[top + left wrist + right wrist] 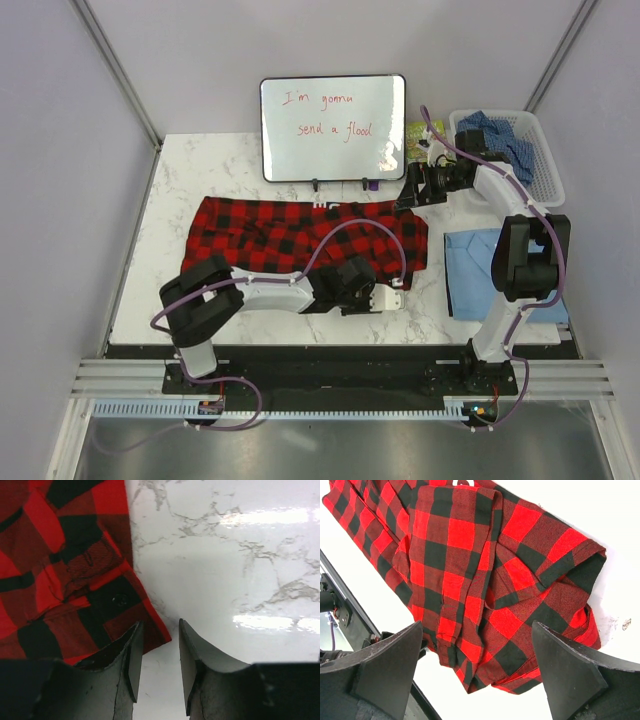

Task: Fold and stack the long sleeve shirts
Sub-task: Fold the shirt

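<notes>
The red-and-black checked flannel shirt (290,235) lies spread and rumpled across the middle of the marble table (190,170). My left gripper (398,290) sits low at the shirt's near right corner. In the left wrist view its jaws (159,630) stand partly apart over the flannel's edge, open and holding nothing, with the flannel's cuff (75,580) reaching in past the left finger. My right gripper (408,190) hovers at the shirt's far right end, wide open above the flannel (470,555). A folded light blue shirt (472,270) lies at the right. A darker blue speckled shirt (505,135) sits in the basket.
A whiteboard (333,127) with red writing stands at the back centre. A white basket (548,175) is at the back right corner, with a green packet (424,140) beside it. Grey walls enclose the table on three sides.
</notes>
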Available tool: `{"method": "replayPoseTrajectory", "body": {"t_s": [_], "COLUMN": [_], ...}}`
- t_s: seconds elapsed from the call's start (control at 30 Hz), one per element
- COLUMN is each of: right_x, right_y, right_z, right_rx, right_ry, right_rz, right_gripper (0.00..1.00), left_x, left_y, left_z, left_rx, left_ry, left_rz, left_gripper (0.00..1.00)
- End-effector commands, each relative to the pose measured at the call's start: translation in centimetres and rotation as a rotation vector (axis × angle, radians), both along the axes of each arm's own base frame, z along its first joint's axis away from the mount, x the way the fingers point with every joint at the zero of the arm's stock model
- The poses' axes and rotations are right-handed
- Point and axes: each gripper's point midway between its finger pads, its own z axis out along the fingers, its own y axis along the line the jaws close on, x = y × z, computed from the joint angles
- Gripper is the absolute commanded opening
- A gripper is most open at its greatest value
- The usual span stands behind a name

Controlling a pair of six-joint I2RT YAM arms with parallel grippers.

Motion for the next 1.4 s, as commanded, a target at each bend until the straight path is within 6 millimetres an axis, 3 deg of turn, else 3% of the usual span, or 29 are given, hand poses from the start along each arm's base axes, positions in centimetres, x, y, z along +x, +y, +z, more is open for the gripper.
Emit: {"method": "replayPoseTrajectory", "body": {"t_s": [0.0, 0.2, 0.33, 0.43, 0.47, 0.53, 0.57, 0.6, 0.7, 0.73, 0.87, 1.1, 1.2, 1.37], "right_x": [0.5, 0.4, 0.4, 0.4, 0.4, 0.4, 0.5, 0.4, 0.4, 0.5, 0.7, 0.4, 0.4, 0.1], "right_y": [0.1, 0.1, 0.1, 0.0, 0.1, 0.0, 0.0, 0.0, 0.2, 0.2, 0.5, 0.6, 0.6, 1.0], "right_z": [1.8, 1.9, 1.8, 2.0, 2.0, 2.1, 2.0, 2.0, 2.1, 2.2, 2.2, 1.9, 1.5, 0.8], "right_rx": [0.016, 0.014, 0.012, 0.011, 0.01, 0.006, 0.006, 0.007, 0.017, 0.02, 0.038, 0.046, 0.047, 0.031], "right_ry": [-0.056, -0.059, -0.053, -0.058, -0.058, -0.063, -0.063, -0.061, -0.063, -0.065, -0.058, -0.043, -0.032, -0.02], "right_rz": [0.023, 0.026, 0.027, 0.028, 0.031, 0.031, 0.032, 0.034, 0.041, 0.043, 0.046, 0.049, 0.05, 0.061], "right_gripper": [0.97, 0.97, 0.96, 0.96, 0.96, 0.96, 0.96, 0.96, 0.97, 0.97, 0.98, 0.98, 0.97, 0.98], "left_x": [1.6, -0.3, -0.9, -1.2, -1.0, -1.8, -1.5, -1.6, -2.1, -2.1, -1.6, 3.6, 5.7, 8.2], "left_y": [0.6, 0.6, 0.5, 0.5, 0.1, 0.5, 0.0, 0.2, 2.2, 3.0, 8.4, 16.7, 19.7, 22.8], "left_z": [-1.4, -1.5, -2.1, -1.3, 0.4, 2.0, 4.9, 6.1, 10.1, 10.4, 9.4, 9.7, 9.9, 10.5], "left_rx": [0.005, -0.008, 0.024, 0.018, -0.015, -0.015, -0.058, -0.057, -0.051, -0.037, 0.082, 0.191, 0.232, 0.251], "left_ry": [0.007, 0.157, 0.21, 0.22, 0.203, 0.225, 0.19, 0.173, 0.092, 0.07, 0.001, -0.127, -0.197, -0.26], "left_rz": [0.042, -0.053, -0.063, -0.074, -0.082, -0.11, -0.123, -0.15, -0.262, -0.283, -0.351, -0.394, -0.407, -0.409], "left_gripper": [0.41, 0.24, 0.02, 0.02, 0.02, 0.02, 0.02, 0.02, 0.02, 0.02, 0.02, 0.02, 0.02, 0.02]}}
